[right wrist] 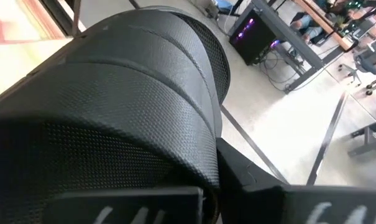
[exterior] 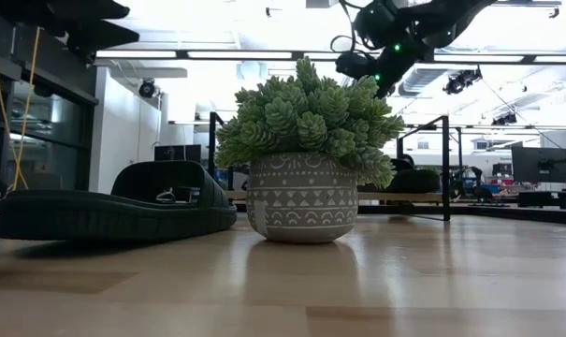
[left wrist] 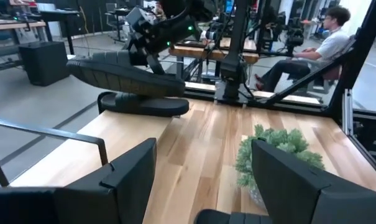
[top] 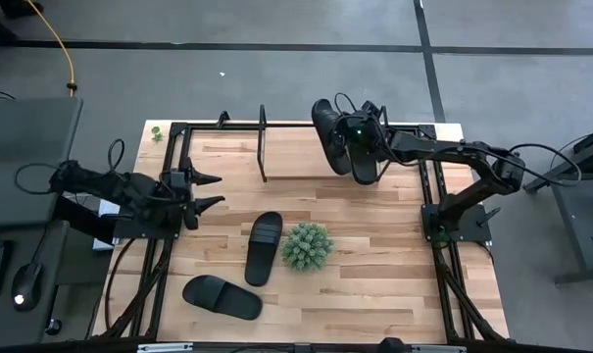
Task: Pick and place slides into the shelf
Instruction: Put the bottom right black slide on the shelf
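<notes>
1. Overhead, the right gripper (top: 360,137) sits above the far right part of the table (top: 374,284), over the shelf (top: 276,152), clenched on a black sandal (top: 327,132).
2. That held sandal (left wrist: 122,74) is lifted off the wood and tilted; seen from the left wrist, it hangs just above another sandal (left wrist: 144,104) that lies flat on the shelf board.
3. From above, the two overlap, so the lower sandal (top: 365,169) shows only partly under the arm.
4. Close up from the right wrist, the ribbed strap (right wrist: 138,93) of the held sandal fills the view, and the right gripper's own fingers show along the bottom edge.
5. Two more sandals lie on the table: one (top: 264,247) just left of the potted plant (top: 307,245), the other (top: 222,296) nearer the front left corner.
6. At table height, the plant's patterned pot (exterior: 301,197) stands in the middle, with a sandal (exterior: 114,208) flat beside it.
7. Meanwhile the left gripper (top: 206,191) waits at the table's left edge, fingers (left wrist: 128,171) spread apart and empty, well apart from every sandal.
8. Beyond the table, a seated person (left wrist: 312,46) shows in the room.
</notes>
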Controlling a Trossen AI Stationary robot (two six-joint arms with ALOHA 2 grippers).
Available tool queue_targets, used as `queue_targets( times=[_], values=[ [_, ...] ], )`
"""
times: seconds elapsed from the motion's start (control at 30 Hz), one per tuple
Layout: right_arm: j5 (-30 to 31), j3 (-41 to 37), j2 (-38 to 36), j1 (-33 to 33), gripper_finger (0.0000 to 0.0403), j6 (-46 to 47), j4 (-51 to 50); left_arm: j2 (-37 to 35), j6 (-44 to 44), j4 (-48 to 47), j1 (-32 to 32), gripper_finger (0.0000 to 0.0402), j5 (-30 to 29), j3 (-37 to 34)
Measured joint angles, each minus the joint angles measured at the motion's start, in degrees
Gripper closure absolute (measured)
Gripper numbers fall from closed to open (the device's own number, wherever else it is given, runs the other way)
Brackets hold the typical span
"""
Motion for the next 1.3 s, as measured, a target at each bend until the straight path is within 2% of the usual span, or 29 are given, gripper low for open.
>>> queue_targets(
  times=[0.17,0.33,0.57,0.93,1.3],
  values=[
    [0.0,0.0,2.6,-0.6,0.0403,-1.1,0.3,0.0,-1.3,0.5,6.7,0.0156,7.3,0.0],
    [0.4,0.0,5.6,-0.5,0.0403,-1.4,1.4,0.1,-3.0,0.4,9.8,0.0156,11.8,0.0],
    [2.2,0.0,9.4,-0.6,0.0403,-3.8,3.0,0.1,-3.1,0.4,10.0,0.0156,12.0,0.0],
    [4.8,0.0,10.1,-1.7,0.0403,-5.4,3.0,0.1,-1.5,3.4,10.0,0.0156,11.5,0.0],
    [7.1,0.0,10.1,-1.6,0.0403,-0.7,-1.0,0.1,-1.0,4.8,10.0,0.0156,10.0,0.0]
  ],
)
